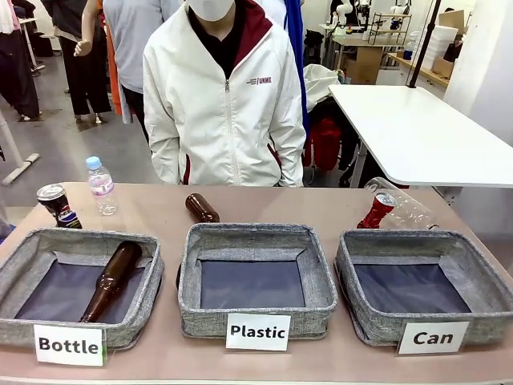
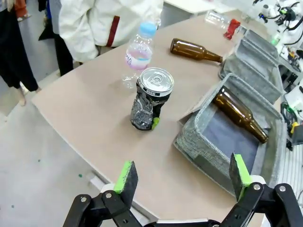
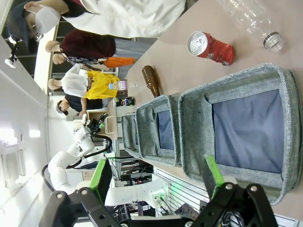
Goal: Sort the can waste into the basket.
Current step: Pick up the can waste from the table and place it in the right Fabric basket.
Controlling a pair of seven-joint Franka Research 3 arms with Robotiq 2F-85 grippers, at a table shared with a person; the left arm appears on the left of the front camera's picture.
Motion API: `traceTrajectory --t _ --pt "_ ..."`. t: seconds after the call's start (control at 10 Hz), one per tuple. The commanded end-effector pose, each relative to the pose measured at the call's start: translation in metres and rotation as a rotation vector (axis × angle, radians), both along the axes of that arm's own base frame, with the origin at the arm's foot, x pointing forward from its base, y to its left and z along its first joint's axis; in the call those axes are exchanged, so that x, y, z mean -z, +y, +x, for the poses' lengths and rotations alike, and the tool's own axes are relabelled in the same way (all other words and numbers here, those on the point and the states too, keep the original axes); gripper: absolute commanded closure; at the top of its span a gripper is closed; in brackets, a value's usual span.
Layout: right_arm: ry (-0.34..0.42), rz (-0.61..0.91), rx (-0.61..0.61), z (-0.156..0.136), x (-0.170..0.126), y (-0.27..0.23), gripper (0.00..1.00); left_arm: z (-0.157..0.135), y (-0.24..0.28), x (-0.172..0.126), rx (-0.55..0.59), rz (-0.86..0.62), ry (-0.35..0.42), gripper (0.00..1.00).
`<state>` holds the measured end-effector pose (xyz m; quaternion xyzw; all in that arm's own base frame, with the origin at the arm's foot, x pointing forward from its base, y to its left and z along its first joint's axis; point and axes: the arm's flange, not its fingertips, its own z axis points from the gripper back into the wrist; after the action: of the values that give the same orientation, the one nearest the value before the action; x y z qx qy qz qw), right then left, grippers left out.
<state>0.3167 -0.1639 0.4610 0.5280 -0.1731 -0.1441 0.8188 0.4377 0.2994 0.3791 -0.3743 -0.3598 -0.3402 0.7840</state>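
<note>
Cans: two to shift, neither in yet, as the dark can (image 1: 58,204) stands dented at the worktop's (image 1: 160,210) far-left corner, behind the "Bottle" basket (image 1: 18,317); red can (image 1: 377,210) sits tilted just behind the "Can" basket (image 1: 377,321).
Left claw (image 2: 182,171): jaws spread wide, gripping nothing, hovering with the dark can ahead of its pads (image 2: 126,174) (lined up for a grab, I'd say).
Right claw (image 3: 156,170): wide open, empty too, poised short of the "Can" basket's near wall. The red can is just past the far rim, so this is the nearer arm for it.
Basket: nothing inside, waiting.

Metal and cloth
Shiny dented dark can (image 2: 150,101) and red can (image 1: 376,211); matt woven grey basket (image 1: 365,317); smooth matt bench (image 1: 152,212).
</note>
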Motion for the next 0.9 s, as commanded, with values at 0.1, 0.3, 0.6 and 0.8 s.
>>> traceTrajectory --t 0.1,0.3,0.6,0.8 --pt "-0.032 0.014 -0.002 0.003 -0.001 -0.001 0.0 -0.005 -0.009 0.002 0.003 0.043 0.003 0.0" --pt "-0.032 0.014 -0.002 0.003 -0.001 -0.001 0.0 -0.005 -0.011 0.002 0.001 0.045 0.007 0.0" --pt "-0.032 0.014 -0.002 0.003 -0.001 -0.001 0.0 0.0 -0.018 0.012 0.018 0.084 0.026 0.0" --pt "-0.032 0.014 -0.002 0.003 -0.001 -0.001 0.0 0.0 -0.023 0.018 0.028 0.106 0.032 0.0"
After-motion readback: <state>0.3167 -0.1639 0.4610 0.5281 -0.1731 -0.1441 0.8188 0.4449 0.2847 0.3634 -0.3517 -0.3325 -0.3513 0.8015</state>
